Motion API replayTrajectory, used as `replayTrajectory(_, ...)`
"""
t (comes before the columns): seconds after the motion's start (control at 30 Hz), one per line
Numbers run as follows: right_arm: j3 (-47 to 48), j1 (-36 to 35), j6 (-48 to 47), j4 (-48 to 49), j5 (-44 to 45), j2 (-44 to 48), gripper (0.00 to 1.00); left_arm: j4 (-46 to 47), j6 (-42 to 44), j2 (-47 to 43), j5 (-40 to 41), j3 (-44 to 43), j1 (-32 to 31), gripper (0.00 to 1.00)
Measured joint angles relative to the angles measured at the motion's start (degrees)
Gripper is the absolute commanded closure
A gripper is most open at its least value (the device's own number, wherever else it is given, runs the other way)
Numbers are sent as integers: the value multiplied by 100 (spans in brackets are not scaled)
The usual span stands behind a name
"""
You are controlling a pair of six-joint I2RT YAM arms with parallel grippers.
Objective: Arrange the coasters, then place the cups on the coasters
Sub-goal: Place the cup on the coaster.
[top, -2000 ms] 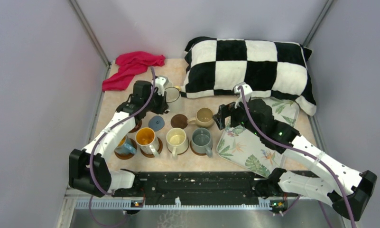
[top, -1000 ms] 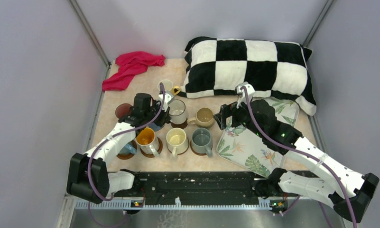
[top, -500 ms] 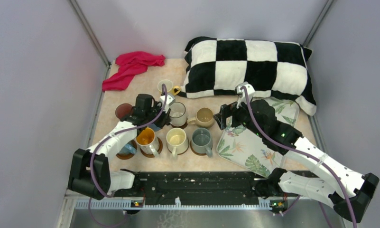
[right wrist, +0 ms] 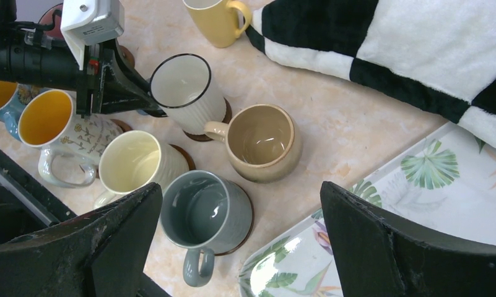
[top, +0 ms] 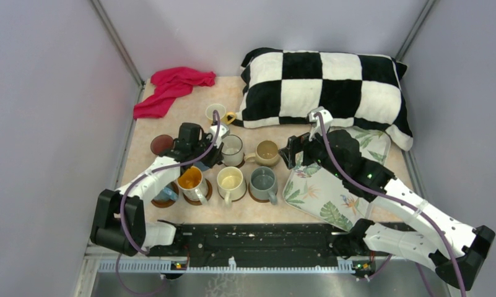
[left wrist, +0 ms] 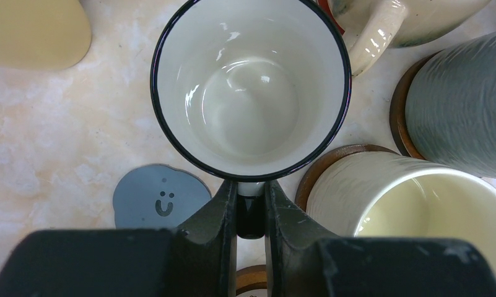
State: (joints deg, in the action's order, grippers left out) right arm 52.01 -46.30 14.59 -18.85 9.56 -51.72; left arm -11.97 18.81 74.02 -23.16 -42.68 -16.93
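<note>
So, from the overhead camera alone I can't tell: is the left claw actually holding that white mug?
Observer: Yes. In the left wrist view the left gripper is shut on the handle of the white mug.
Operator: Is anything under the mug?
Observer: The right wrist view shows the edge of a brown coaster beneath its base.
Operator: Any coaster without a cup nearby?
Observer: A blue-grey coaster lies bare beside the mug, with a small smiley face on it.
</note>
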Motion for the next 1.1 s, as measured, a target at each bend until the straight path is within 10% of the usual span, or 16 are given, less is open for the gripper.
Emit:
replayTrajectory(0.7,0,0,0,2,0,33,1,39,221,83,-105,0,0,99)
replayTrajectory(1.1,0,0,0,2,0,33,1,46,214,57,-81,0,0,64)
